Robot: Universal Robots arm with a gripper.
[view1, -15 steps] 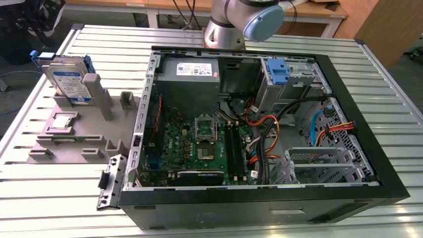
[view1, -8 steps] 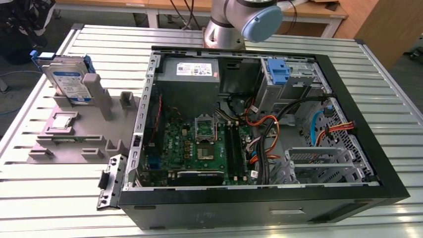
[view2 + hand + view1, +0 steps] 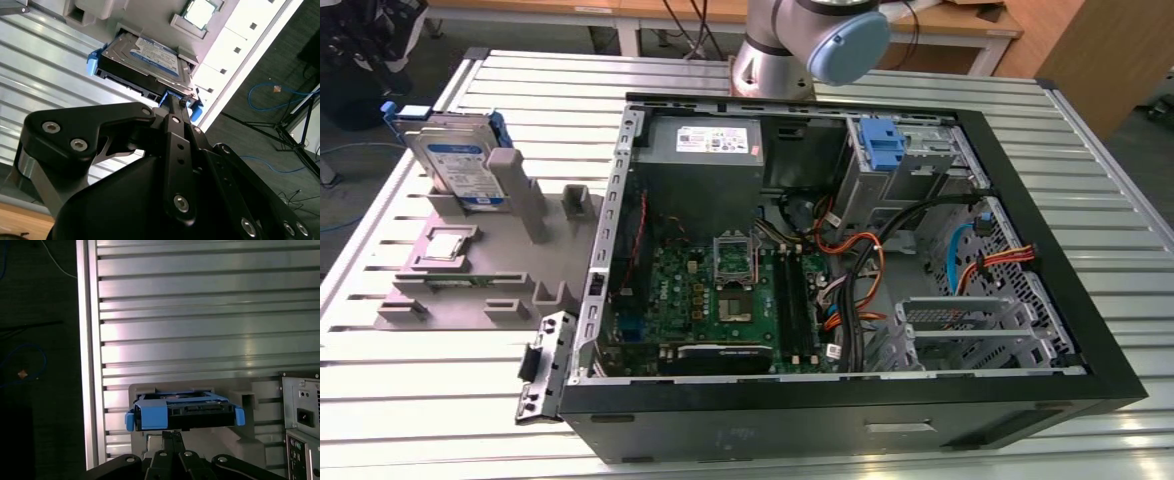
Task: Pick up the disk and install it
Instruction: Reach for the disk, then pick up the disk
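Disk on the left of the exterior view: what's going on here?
The disk stands on edge in the grey holder on the slatted table, beside the open computer case, not yet picked up. In both wrist views the gripper is lined up with its blue-railed edge, jaws shut, gripping nothing.

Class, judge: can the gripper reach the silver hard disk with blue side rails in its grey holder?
Probably yes. In both wrist views the gripper sits right at the silver blue-railed disk, with nothing between them, though it looks shut.
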